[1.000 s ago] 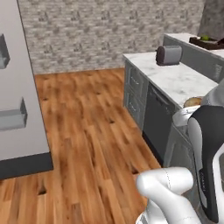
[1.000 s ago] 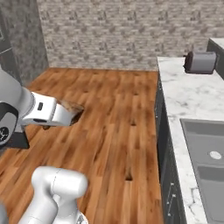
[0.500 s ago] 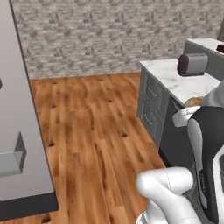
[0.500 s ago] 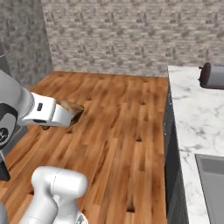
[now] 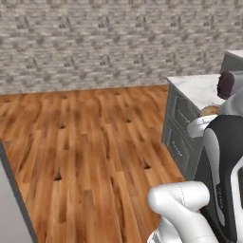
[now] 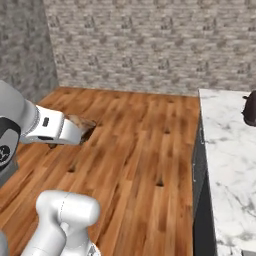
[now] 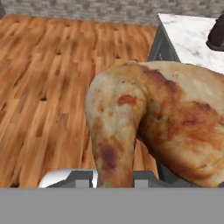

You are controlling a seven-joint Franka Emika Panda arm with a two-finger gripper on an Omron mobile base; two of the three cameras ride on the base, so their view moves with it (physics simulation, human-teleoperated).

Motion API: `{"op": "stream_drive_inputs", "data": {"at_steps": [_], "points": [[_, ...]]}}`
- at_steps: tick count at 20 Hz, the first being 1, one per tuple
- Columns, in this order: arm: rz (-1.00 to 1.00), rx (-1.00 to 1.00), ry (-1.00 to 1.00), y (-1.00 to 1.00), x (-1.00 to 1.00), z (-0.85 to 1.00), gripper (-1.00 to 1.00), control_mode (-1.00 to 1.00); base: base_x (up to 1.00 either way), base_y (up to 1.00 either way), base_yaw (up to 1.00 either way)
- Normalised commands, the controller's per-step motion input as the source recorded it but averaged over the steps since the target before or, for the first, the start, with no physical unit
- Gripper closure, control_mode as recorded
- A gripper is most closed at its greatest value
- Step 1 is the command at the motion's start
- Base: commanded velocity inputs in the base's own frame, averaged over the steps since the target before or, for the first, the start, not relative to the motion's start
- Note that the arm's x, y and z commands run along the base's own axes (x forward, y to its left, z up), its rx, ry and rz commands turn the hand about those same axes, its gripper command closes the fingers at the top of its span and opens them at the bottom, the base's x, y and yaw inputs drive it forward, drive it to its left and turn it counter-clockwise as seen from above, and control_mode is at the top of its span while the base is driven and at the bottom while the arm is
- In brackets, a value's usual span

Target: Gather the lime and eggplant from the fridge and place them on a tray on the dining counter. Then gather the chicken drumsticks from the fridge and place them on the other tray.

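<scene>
The gripper (image 6: 86, 126) is held level at centre-left, jaws clamped on a chicken drumstick (image 7: 157, 131). Wooden floor (image 5: 90, 142), brick wall (image 6: 150, 45) and marble counter (image 6: 227, 160) are seen at right.

The left base view looks forward and down from behind the arm, over the wood floor (image 5: 95, 142) to the brick wall (image 5: 118, 42), with the counter (image 5: 199, 90) at its right edge. The right base view faces the same floor (image 6: 135, 145), wall (image 6: 150, 45) and counter (image 6: 230, 150) from the other side. The hand view sits very close behind the drumstick (image 7: 153, 127), above the floor (image 7: 48, 78) and counter corner (image 7: 183, 35).
</scene>
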Motion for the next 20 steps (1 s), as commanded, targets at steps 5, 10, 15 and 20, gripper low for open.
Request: {"op": "stream_drive_inputs", "data": {"at_steps": [5, 10, 15, 20], "points": [[0.00, 0.00, 0.00, 0.00, 0.00, 0.00, 1.00, 1.00, 1.00, 0.15, 0.04], [0.00, 0.00, 0.00, 0.00, 0.00, 0.00, 1.00, 1.00, 1.00, 0.21, 0.03], [0.00, 0.00, 0.00, 0.00, 0.00, 0.00, 1.00, 1.00, 1.00, 0.34, 0.00], [0.00, 0.00, 0.00, 0.00, 0.00, 0.00, 1.00, 1.00, 1.00, 0.38, 0.00]]}}
